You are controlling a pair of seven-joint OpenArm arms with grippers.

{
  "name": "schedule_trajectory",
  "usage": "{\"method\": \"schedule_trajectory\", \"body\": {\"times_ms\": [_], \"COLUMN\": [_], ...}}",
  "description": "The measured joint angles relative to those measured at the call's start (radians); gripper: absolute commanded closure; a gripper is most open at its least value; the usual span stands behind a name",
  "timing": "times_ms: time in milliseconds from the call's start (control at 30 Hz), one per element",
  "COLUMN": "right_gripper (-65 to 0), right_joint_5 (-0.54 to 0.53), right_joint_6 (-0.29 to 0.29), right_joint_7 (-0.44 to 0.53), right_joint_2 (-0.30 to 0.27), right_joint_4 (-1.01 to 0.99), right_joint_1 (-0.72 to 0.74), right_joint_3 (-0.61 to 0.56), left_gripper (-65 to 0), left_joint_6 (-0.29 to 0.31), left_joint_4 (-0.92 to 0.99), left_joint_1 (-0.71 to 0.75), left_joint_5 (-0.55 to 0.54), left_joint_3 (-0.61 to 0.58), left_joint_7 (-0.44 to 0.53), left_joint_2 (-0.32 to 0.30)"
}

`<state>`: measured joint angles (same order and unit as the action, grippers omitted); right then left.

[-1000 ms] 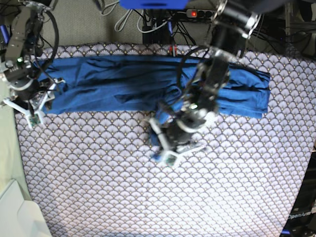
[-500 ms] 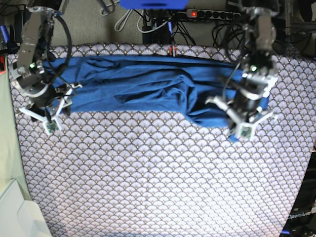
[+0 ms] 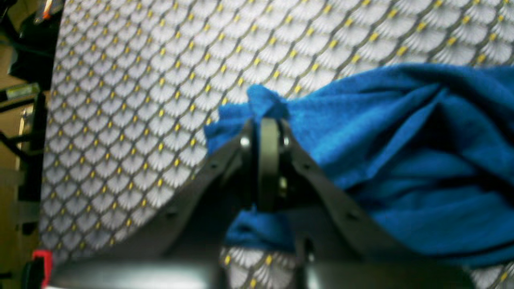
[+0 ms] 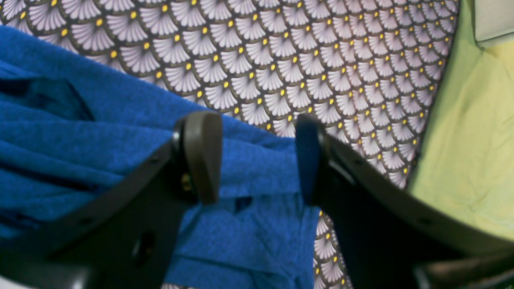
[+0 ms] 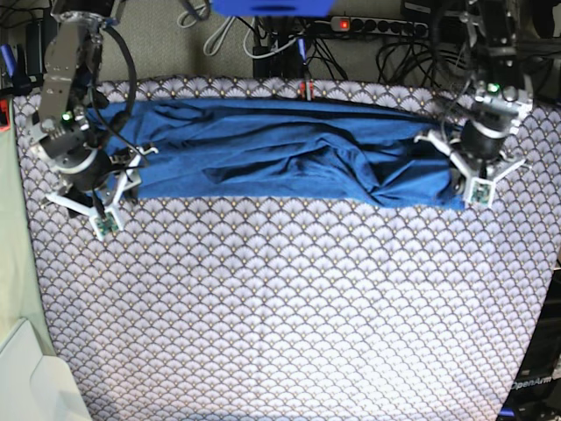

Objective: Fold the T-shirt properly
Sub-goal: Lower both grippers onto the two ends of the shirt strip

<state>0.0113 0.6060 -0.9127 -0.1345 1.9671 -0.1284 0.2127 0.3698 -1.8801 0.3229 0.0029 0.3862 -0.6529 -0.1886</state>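
The blue T-shirt (image 5: pixel 280 153) lies as a long rumpled band across the far part of the table. At its right end, my left gripper (image 5: pixel 474 182) is shut on a corner of the cloth. In the left wrist view the left gripper (image 3: pixel 268 132) has blue fabric (image 3: pixel 401 160) bunched above and below its closed jaws. At the shirt's left end my right gripper (image 5: pixel 103 203) is open. In the right wrist view the right gripper (image 4: pixel 255 160) has its fingers (image 4: pixel 200 156) standing on either side of a strip of the T-shirt (image 4: pixel 80 152), without pinching it.
A scallop-patterned cloth (image 5: pixel 289 307) covers the table. A power strip (image 5: pixel 368 24) and cables lie beyond the far edge. A white container (image 5: pixel 35 381) sits at the near left corner. A pale green surface (image 4: pixel 474 140) borders the table beside the right gripper.
My left gripper has carried its corner of the shirt from the table's middle out to the far right, bringing it over the right end of the shirt. The right gripper shifted slightly rightward at the left end.
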Motion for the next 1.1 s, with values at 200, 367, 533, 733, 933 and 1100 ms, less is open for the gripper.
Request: {"method": "schedule_trajectory", "body": {"times_ms": [200, 367, 533, 733, 933, 1100], "right_gripper": [-30.2, -30.2, -30.2, -30.2, -30.2, -30.2], "right_joint_5": [0.0, 0.0, 0.0, 0.0, 0.0, 0.0], "right_joint_6": [0.0, 0.0, 0.0, 0.0, 0.0, 0.0], "right_joint_7": [0.0, 0.0, 0.0, -0.001, -0.003, -0.003], "right_joint_2": [0.007, 0.016, 0.016, 0.016, 0.016, 0.016], "right_joint_4": [0.0, 0.0, 0.0, 0.0, 0.0, 0.0], "right_joint_1": [-0.006, -0.008, -0.008, -0.008, -0.008, -0.008], "right_joint_3": [0.002, 0.001, 0.003, 0.003, 0.002, 0.003], "left_gripper": [-0.2, -0.2, -0.2, -0.4, -0.6, -12.1], "left_joint_6": [0.035, 0.05, 0.047, 0.046, 0.045, 0.046], "left_joint_4": [0.001, 0.073, 0.134, 0.16, 0.198, 0.202], "left_joint_1": [-0.002, -0.006, -0.012, -0.041, -0.081, -0.077], "left_joint_5": [0.008, 0.006, 0.003, 0.0, -0.001, 0.0], "left_joint_3": [0.058, 0.049, 0.05, 0.05, 0.05, 0.05], "left_joint_7": [0.001, 0.006, 0.013, 0.026, 0.017, 0.005], "left_joint_2": [-0.005, -0.041, -0.047, -0.047, -0.047, -0.047]}}
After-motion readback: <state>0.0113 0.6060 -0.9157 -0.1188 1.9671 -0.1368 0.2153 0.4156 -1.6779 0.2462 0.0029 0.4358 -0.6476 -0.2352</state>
